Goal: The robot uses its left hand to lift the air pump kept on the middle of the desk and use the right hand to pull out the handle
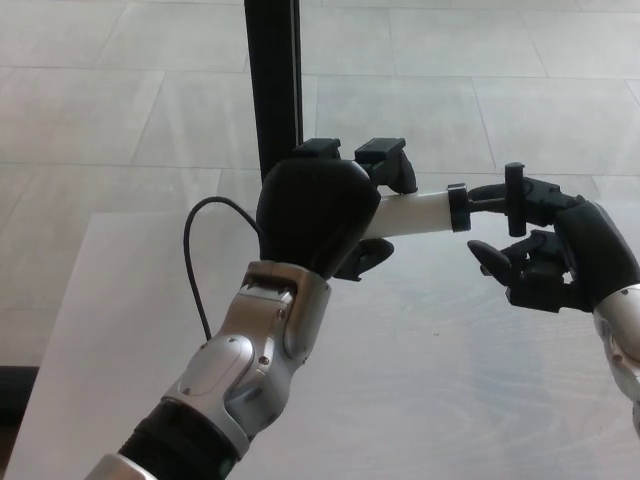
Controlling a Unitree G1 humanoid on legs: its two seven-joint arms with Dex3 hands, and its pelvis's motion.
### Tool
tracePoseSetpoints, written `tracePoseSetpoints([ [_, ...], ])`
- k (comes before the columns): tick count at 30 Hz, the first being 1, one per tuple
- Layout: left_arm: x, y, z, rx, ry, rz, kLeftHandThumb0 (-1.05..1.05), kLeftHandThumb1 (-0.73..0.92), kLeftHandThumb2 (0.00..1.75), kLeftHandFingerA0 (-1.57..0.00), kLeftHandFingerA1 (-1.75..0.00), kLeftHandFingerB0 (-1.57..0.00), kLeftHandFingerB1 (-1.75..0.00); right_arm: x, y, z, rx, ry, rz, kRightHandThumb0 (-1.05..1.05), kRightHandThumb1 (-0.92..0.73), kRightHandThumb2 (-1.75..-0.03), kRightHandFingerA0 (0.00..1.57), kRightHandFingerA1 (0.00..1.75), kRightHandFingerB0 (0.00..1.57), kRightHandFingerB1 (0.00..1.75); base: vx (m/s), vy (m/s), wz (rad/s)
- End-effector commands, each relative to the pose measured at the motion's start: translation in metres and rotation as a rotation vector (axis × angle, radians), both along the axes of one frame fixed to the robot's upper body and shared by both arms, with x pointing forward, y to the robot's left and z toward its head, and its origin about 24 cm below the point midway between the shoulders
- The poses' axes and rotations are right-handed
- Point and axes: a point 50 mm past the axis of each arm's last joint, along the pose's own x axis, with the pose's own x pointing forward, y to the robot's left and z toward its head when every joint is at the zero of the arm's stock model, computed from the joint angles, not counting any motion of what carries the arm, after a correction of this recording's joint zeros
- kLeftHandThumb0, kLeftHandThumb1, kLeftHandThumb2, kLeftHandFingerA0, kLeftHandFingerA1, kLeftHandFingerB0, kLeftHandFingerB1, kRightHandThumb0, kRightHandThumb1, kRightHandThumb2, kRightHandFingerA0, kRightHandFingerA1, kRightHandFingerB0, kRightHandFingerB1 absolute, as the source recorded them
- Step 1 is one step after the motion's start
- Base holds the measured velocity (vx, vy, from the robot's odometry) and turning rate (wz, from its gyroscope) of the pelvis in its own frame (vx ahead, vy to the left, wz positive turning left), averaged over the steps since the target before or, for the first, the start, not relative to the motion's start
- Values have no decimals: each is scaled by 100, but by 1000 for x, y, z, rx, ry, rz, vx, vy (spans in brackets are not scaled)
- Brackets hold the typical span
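The left hand [318,222] is gripping the air pump [415,212] and holding it above the pale wood-grain desk [420,400]. The right hand [555,255] is curling 2 fingers [500,262] at the black T-handle [514,199]. Behind, a black post [273,80] is standing on a tiled floor [480,90].

Head camera, downward over desk [470,400]

Soft, even daylight, faint shadows, pale washed-out desk [420,400], slight blur
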Motion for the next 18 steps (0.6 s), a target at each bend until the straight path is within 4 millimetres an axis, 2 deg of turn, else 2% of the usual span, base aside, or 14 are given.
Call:
tracePoseSetpoints([
  [1,0,1,1,6,-7,15,-17,64,68,-86,-134,-87,-69,2,-1,14,10,-110,-46,-25,-77,-66,104,141,78,68,0,0,0],
  [3,0,2,0,11,-5,14,-20,64,70,-80,-147,-87,-88,2,0,18,-9,-139,-50,-24,-77,-73,102,151,82,73,0,0,0],
  [6,0,2,-1,18,2,7,-19,66,72,-83,-141,-87,-77,2,0,20,-21,-163,-54,-22,-74,-75,102,148,84,75,0,0,0],
  [7,-2,3,-4,16,-18,2,-21,64,74,-84,-149,-88,-81,3,0,22,-29,-182,-53,-21,-72,-78,101,147,86,82,0,0,0],
  [8,-2,3,-4,16,-18,2,-21,64,74,-84,-149,-88,-81,3,0,22,-29,-183,-53,-21,-72,-78,101,147,86,82,0,0,0],
  [9,-2,4,-5,13,-25,5,-17,58,81,-86,-152,-90,-91,3,1,23,-21,-192,-50,-20,-70,-82,99,147,87,89,0,0,0],
  [10,-2,5,-6,15,-22,7,-19,60,82,-86,-147,-90,-91,3,1,23,-27,-193,-46,-20,-70,-84,99,146,86,92,0,0,0],
  [11,-2,5,-7,14,-23,11,-15,60,85,-85,-150,-89,-90,3,1,23,-43,-191,-46,-20,-69,-83,97,146,85,95,0,0,0],
  [12,-2,5,-7,19,-31,17,-15,60,85,-86,-150,-88,-98,3,1,23,-55,-196,-46,-19,-67,-83,97,145,87,97,0,0,0],
  [13,-1,5,-7,23,-37,17,-18,58,82,-88,-151,-91,-93,4,1,23,-64,-193,-47,-19,-66,-81,97,142,88,97,0,0,0],
  [15,-1,5,-7,34,-29,17,-17,63,77,-83,-153,-85,-91,4,2,21,-78,-185,-41,-19,-66,-80,98,139,88,94,0,0,0],
  [16,-1,5,-6,41,-51,17,-19,58,80,-87,-144,-90,-88,3,2,21,-83,-183,-33,-19,-66,-78,98,139,89,95,0,0,0],
  [17,-1,4,-5,40,-60,15,-19,58,80,-87,-144,-90,-88,3,1,21,-84,-182,-32,-19,-66,-78,98,139,89,95,0,0,0],
  [18,-1,5,-5,38,-58,13,-15,60,80,-82,-154,-85,-102,2,2,21,-84,-180,-31,-19,-66,-79,99,140,89,98,0,0,0],
])
